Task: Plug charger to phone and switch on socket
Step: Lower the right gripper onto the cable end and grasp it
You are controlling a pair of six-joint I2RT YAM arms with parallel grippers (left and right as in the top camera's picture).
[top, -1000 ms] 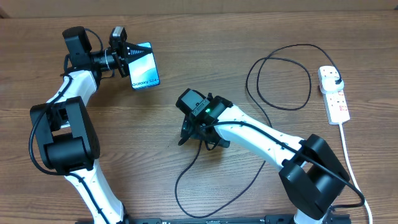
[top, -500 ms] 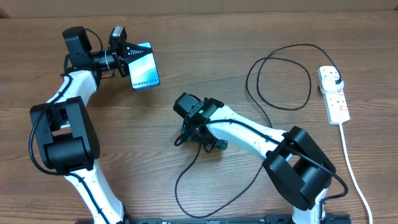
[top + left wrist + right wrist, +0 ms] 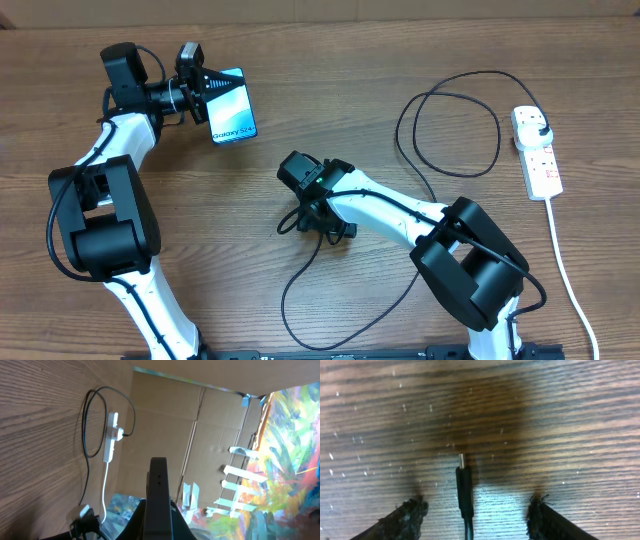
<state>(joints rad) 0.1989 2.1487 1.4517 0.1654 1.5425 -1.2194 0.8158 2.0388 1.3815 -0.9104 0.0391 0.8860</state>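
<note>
Just left of the socket (image 3: 536, 150), the charger (image 3: 398, 128) lies in a wide loop across any low path to the strip from that side. The socket's white cord (image 3: 563, 260) trails to the counter's (image 3: 330, 100) near edge. Farther left, a second charger loop sprawls under the right arm. There the right end effector (image 3: 477, 510) has its fingertips apart, with the connector (image 3: 464, 482) between them and bare wood either side. Well left of the socket, open counter reaches the phone (image 3: 232, 105), gripped by the left end effector (image 3: 213, 97).
</note>
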